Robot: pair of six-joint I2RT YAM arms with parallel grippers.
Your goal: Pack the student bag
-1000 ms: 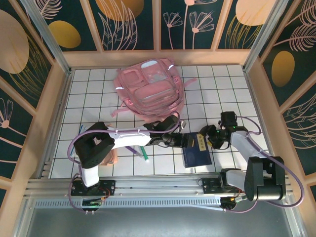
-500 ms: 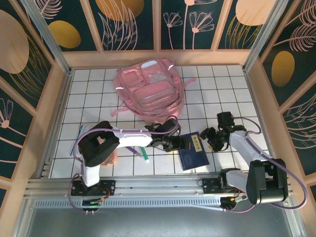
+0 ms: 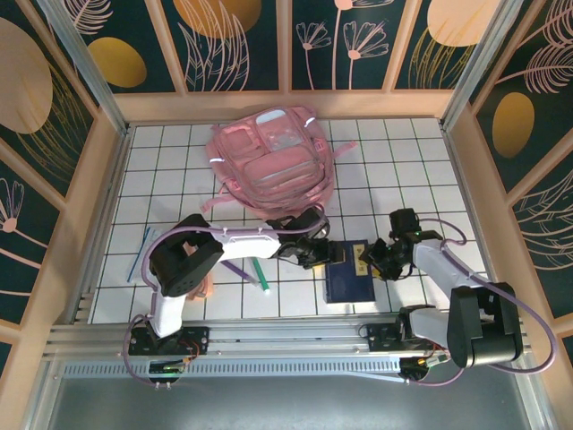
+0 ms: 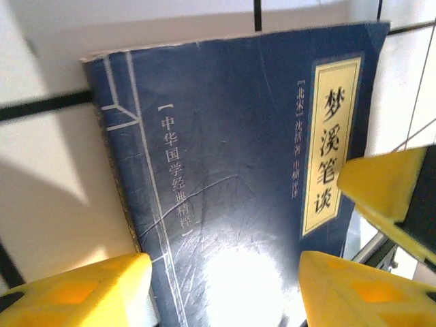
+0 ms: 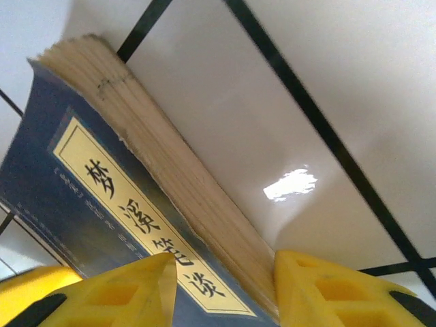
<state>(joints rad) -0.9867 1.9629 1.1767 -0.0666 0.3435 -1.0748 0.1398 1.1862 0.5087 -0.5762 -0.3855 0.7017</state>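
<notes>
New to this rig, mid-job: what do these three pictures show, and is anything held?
Two robot arms are bolted at the near edge of a tiled table. The overhead picture looks down on both; the other two come from a camera on each wrist, yellow fingers at the bottom. On the table lie the pink student bag, a blue book, a green pen and a peach pouch. The left hand hovers open over the book's cover. The right hand straddles the book's page edge; whether it is gripping, I cannot tell.
</notes>
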